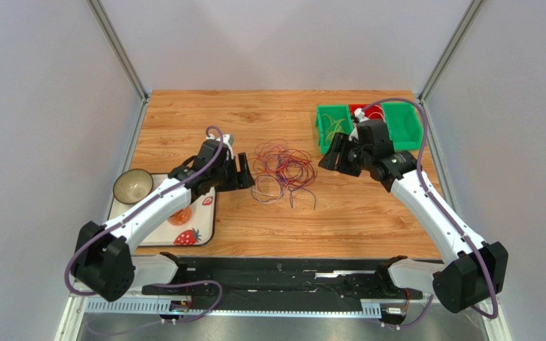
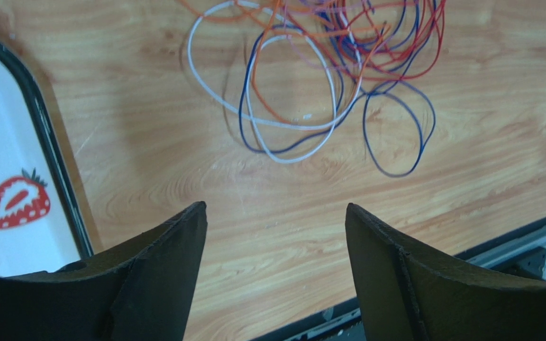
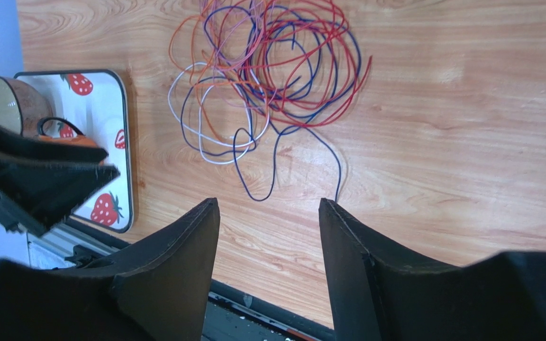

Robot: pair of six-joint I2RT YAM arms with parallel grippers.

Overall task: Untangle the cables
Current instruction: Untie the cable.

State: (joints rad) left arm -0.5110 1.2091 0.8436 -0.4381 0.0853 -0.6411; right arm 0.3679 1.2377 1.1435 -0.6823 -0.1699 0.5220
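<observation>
The cables [image 1: 283, 169] lie in a loose tangle of red, orange, white, purple and dark blue loops in the middle of the wooden table. They also show in the left wrist view [image 2: 326, 78] and the right wrist view [image 3: 261, 78]. My left gripper [image 1: 244, 174] is open and empty, just left of the tangle; in its own view the gripper [image 2: 276, 209] has bare wood between its jaws. My right gripper [image 1: 329, 158] is open and empty, just right of the tangle; in its own view the gripper [image 3: 269, 204] is short of the dark blue wire ends.
A white strawberry-print tray [image 1: 201, 231] with a bowl [image 1: 133, 186] sits at the left under my left arm. Green bins [image 1: 404, 124] with a red one [image 1: 363, 111] stand at the back right. The black rail [image 1: 283, 280] runs along the near edge.
</observation>
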